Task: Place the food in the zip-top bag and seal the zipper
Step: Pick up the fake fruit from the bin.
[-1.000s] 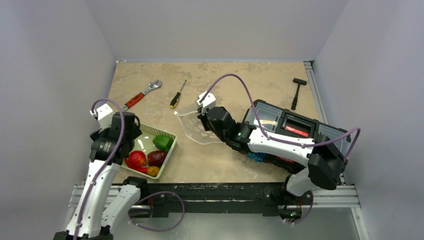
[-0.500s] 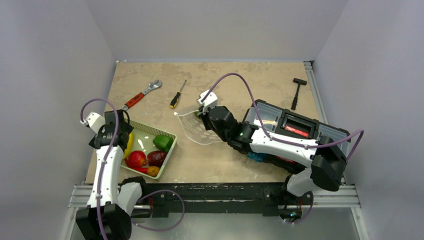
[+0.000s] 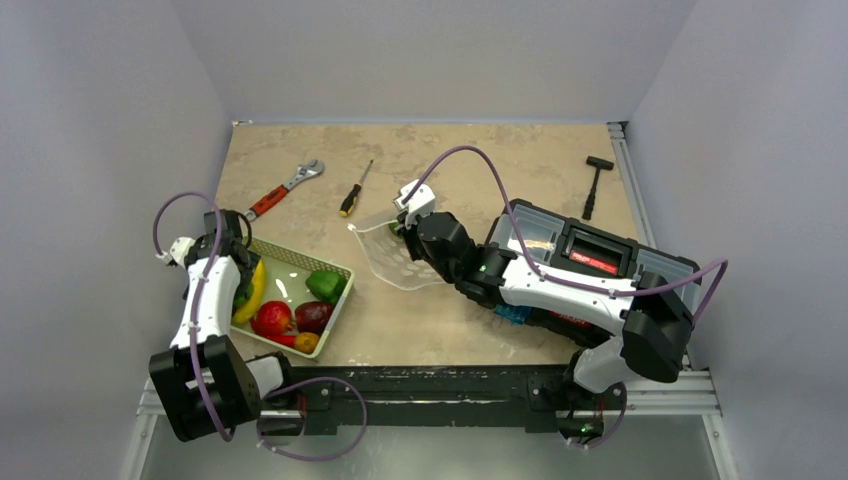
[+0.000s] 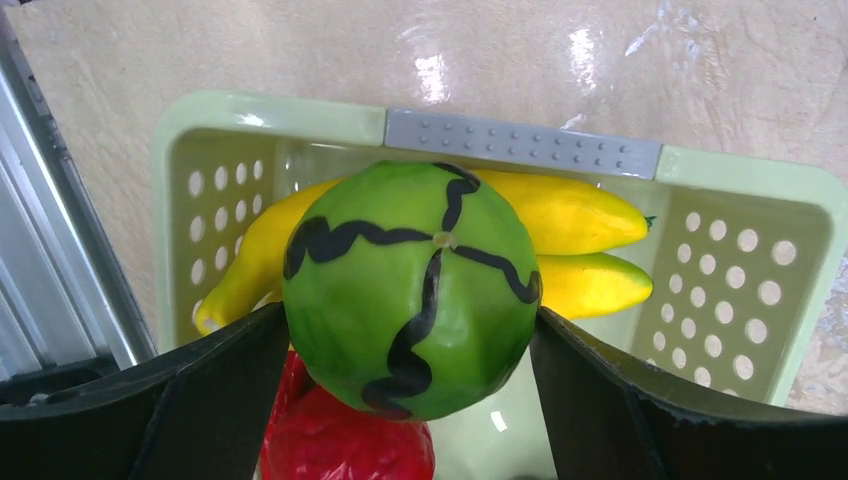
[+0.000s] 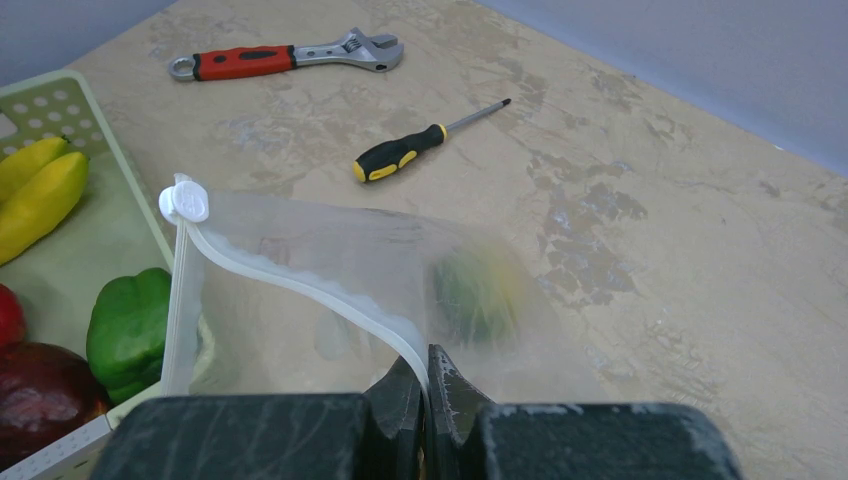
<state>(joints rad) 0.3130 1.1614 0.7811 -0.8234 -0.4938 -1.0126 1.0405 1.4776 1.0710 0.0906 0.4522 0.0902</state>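
My left gripper [image 4: 410, 320] is closing around a green toy melon with black stripes [image 4: 410, 260] in the left end of the pale green basket [image 3: 343, 284]. In the basket lie yellow bananas [image 4: 570, 215], a green pepper [image 3: 325, 285], a red fruit [image 3: 272, 318], a maroon one [image 3: 313, 315] and an orange one [image 3: 305, 342]. My right gripper [image 5: 428, 365] is shut on the zipper strip [image 5: 300, 285] of the clear dotted bag [image 3: 395, 252] and holds its mouth up. A blurred green-yellow item [image 5: 480, 290] shows through the bag.
A red-handled wrench [image 3: 285, 188], a screwdriver [image 3: 355, 190] and a small black hammer [image 3: 596, 185] lie at the back of the table. A black toolbox [image 3: 590, 260] stands on the right under my right arm. Walls close in on both sides.
My left arm has lowered and turned its gripper at the basket's left end. The bananas now show. The right arm and bag have not moved.
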